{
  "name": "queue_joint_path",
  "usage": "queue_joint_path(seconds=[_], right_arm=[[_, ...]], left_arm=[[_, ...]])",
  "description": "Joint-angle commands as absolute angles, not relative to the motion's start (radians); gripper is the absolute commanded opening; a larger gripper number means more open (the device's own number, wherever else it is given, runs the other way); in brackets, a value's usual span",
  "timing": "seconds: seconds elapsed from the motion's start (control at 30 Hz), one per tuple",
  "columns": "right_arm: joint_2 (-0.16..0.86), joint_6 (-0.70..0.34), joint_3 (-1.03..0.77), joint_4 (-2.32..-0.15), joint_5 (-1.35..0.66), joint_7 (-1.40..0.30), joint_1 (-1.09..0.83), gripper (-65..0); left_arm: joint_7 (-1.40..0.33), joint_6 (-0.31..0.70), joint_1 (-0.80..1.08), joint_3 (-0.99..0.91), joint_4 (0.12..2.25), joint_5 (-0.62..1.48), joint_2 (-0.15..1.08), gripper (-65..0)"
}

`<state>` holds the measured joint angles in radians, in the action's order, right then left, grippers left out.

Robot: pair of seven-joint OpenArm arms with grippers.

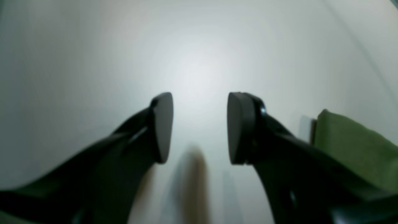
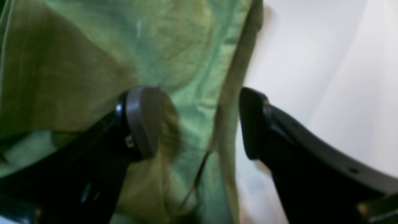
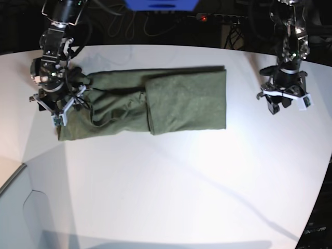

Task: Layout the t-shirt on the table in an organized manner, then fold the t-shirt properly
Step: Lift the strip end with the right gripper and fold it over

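Note:
The olive-green t-shirt (image 3: 155, 101) lies on the white table (image 3: 166, 187) as a long strip, with its right part folded over the middle. My right gripper (image 3: 56, 110) is open at the strip's left end. In the right wrist view it (image 2: 199, 121) straddles the shirt's (image 2: 93, 62) edge, one finger (image 2: 143, 118) over the cloth and the other over bare table (image 2: 326, 62). My left gripper (image 3: 282, 102) is open and empty above bare table right of the shirt. In the left wrist view (image 1: 199, 127) a shirt corner (image 1: 351, 149) shows at the right.
Cables and a power strip (image 3: 220, 18) run along the dark back edge, beside a blue object (image 3: 161, 4). The table's curved edge (image 3: 15, 174) cuts in at the front left. Dark floor shows at the far right.

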<state>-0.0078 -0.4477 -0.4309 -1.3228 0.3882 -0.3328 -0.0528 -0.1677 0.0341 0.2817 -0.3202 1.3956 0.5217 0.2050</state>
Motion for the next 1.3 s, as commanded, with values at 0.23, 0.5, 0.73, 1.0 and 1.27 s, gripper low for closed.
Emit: queue_joint_path(seconds=[0.23, 0.5, 0.73, 1.0, 1.27], right_arm=[[-0.002, -0.453, -0.427, -1.228, 0.387, -0.338, -0.044, -33.5], [-0.002, -0.453, -0.427, -1.139, 0.387, -0.338, -0.019, -65.0], [-0.005, -0.453, -0.433, -1.287, 0.387, -0.337, -0.042, -65.0], [-0.05, -0.453, -0.426, -1.558, 0.387, -0.338, -0.085, -65.0], [-0.077, -0.453, -0.323, -1.712, 0.39, -0.338, -0.147, -65.0]], left_arm=[[-0.143, 0.041, 0.277, -0.326, 1.411, 0.526, 0.217, -37.0], [-0.143, 0.041, 0.277, -0.326, 1.411, 0.526, 0.217, -37.0], [-0.143, 0.041, 0.277, -0.326, 1.411, 0.526, 0.217, -37.0], [-0.143, 0.041, 0.277, -0.326, 1.411, 0.526, 0.217, -37.0], [-0.143, 0.041, 0.277, -0.326, 1.411, 0.526, 0.217, -37.0]])
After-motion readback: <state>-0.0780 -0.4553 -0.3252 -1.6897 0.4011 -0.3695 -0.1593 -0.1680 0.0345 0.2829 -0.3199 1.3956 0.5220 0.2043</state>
